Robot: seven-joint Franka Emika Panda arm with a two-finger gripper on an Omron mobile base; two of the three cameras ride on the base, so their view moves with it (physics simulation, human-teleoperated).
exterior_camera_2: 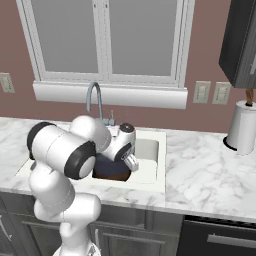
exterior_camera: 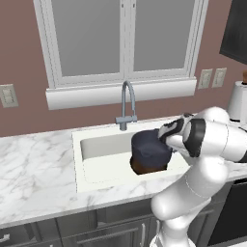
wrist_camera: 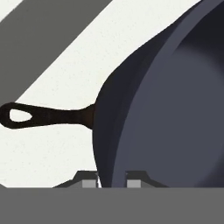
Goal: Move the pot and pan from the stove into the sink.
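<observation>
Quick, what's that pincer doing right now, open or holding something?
Pincer: closed on the rim of the pot, holding it in the sink above the pan.

Even flat rendered light, soft shadows, no glare, sharp pics

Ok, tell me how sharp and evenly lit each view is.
Left base view: soft even light, no glare, faint shade inside the sink under the pot. Right base view: equally flat, the arm hides most of the basin. Hand view: the pot wall looms huge and smooth, the pan handle stays crisp.
</observation>
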